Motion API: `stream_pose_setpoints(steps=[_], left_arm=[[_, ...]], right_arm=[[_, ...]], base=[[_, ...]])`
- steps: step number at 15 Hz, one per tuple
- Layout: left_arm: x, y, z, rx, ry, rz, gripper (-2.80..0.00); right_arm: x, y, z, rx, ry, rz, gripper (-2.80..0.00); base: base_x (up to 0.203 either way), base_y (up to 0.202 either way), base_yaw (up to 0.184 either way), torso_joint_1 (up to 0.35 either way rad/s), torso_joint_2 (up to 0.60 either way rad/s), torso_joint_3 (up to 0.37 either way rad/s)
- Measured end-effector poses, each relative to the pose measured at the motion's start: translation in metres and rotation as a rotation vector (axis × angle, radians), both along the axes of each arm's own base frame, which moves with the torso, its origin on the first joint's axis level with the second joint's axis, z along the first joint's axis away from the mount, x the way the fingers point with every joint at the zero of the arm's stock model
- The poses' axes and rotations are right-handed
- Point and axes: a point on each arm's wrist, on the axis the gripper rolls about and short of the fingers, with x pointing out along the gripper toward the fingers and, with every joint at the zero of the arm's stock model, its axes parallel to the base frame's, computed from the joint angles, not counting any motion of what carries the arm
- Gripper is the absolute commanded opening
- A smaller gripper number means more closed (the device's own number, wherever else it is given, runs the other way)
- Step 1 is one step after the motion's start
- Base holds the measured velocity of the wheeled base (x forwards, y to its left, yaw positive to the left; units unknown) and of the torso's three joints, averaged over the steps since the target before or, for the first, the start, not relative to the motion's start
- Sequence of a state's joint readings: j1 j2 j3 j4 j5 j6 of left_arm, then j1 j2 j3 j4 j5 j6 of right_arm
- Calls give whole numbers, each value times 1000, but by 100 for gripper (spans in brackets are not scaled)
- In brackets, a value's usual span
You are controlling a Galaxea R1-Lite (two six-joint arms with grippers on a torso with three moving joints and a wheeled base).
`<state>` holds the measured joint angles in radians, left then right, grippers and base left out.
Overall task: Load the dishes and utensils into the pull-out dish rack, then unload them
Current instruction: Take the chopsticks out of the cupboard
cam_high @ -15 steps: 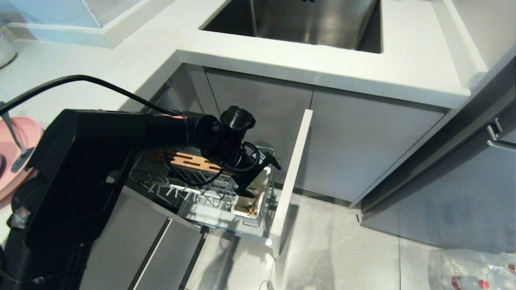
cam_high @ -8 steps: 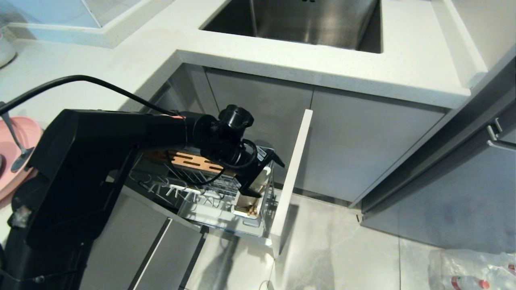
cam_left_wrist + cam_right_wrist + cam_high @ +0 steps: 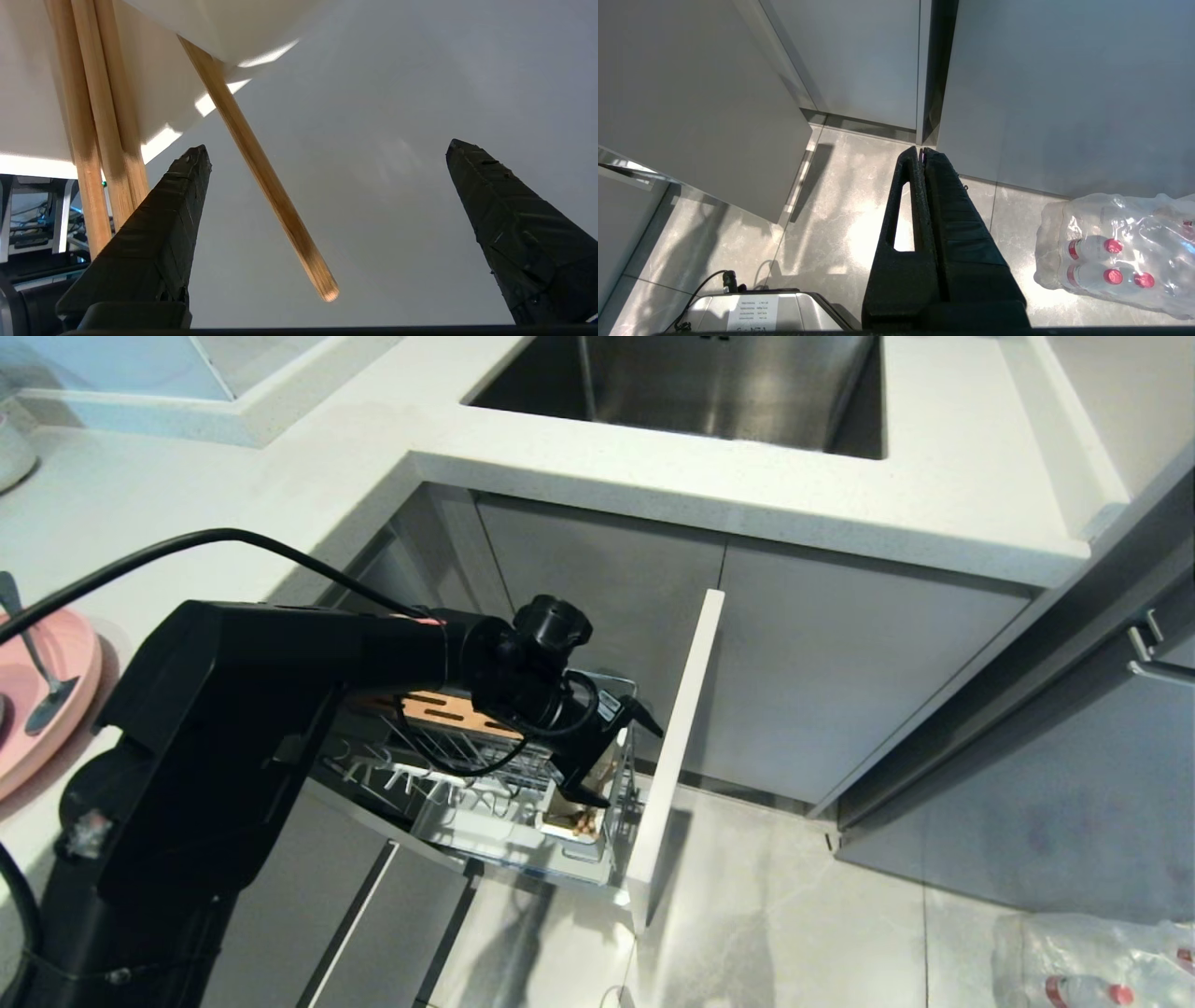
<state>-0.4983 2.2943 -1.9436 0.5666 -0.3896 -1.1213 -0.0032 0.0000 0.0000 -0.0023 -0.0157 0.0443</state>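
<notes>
My left pincer hangs wide and empty over the cup at the rack's front corner. The chopsticks stand in that cup; one leans loose between my tips, toward five o'clock. They're light, stiff, smooth wood, probably slippery, so I'd pinch near the top ends. My right pincer is parked, closed, over the floor.

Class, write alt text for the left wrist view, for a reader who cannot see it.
The left pincer is open, its two black fingers wide apart, with one wooden chopstick slanting between them, untouched. Three more wooden sticks stand against the white utensil cup, beside one finger.
</notes>
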Motion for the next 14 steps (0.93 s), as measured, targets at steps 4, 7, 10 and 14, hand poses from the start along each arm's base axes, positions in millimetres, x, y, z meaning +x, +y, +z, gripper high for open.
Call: stream_pose_setpoints(steps=[4, 7, 10, 14], left_arm=[[1, -1, -3, -9, 13, -11, 0], [1, -1, -4, -14, 19, -17, 0], [0, -1, -4, -15, 20, -18, -280], [0, -2, -4, -14, 22, -19, -280]], right_arm=[[0, 0, 0, 0, 0, 0, -280], [0, 0, 0, 0, 0, 0, -280], [0, 0, 0, 0, 0, 0, -280], [0, 0, 0, 0, 0, 0, -280]], base=[[0, 0, 0, 0, 0, 0], [0, 0, 0, 0, 0, 0], [0, 0, 0, 0, 0, 0], [0, 0, 0, 0, 0, 0]])
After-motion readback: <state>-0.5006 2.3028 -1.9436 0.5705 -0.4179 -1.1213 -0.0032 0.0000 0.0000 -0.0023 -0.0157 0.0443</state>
